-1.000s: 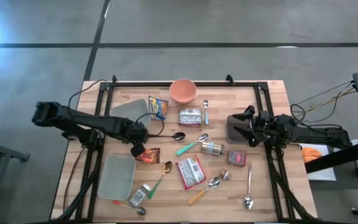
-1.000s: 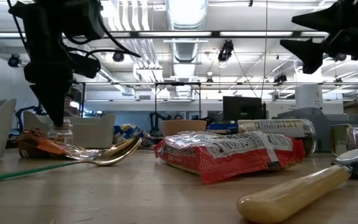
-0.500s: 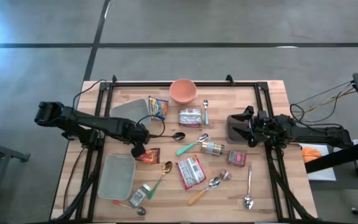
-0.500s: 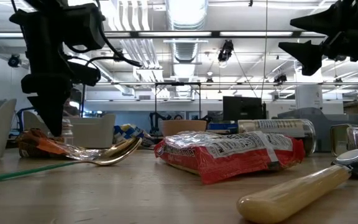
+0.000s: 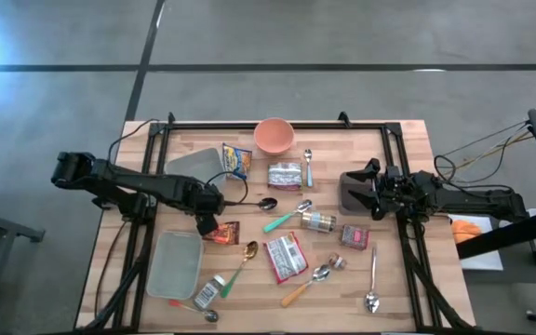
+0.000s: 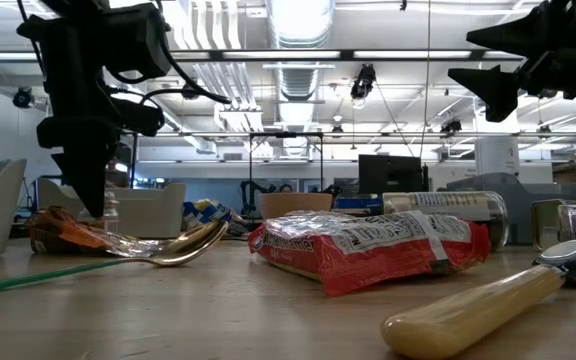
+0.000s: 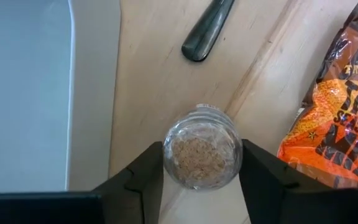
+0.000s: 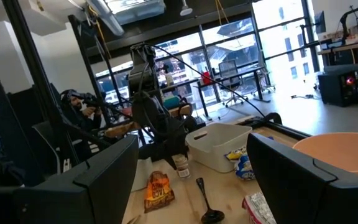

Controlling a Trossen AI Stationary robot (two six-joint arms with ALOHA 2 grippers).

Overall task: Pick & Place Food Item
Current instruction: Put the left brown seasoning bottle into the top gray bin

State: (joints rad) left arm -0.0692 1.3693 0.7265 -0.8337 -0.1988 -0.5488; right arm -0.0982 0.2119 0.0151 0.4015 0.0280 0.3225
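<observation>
The left pincer [image 7: 201,171] is positioned straight above a small clear glass jar with pale granular contents [image 7: 202,152], which stands upright on the light wooden bench [image 5: 408,140]; one dark finger [image 7: 143,177] is seen on each side of the jar, the pads at or just off the glass, so contact cannot be confirmed from the left wrist view. In the high view the left pincer [image 5: 206,223] is located at the left-centre of the bench, just beside an orange-and-dark crinkled snack packet [image 5: 223,233] and near the rim of a translucent grey rectangular plastic container [image 5: 176,262]. The handle end of a dark spoon [image 7: 207,30] is noted just beyond the jar. In the low view the left arm is seen descending onto the jar [image 6: 106,212], with the snack packet [image 6: 63,232] and a gold-coloured spoon [image 6: 178,247] lying beside it. The right pincer [image 5: 372,195] is held above the right part of the bench, fingers spread wide with nothing between them, next to a dark grey box-shaped holder [image 5: 354,191]. Also recorded on the bench: a salmon-pink round bowl [image 5: 274,135] at the far edge, a red-and-white food pouch [image 5: 286,256] near the middle, and a wooden-handled utensil [image 5: 298,293] at the near side.
</observation>
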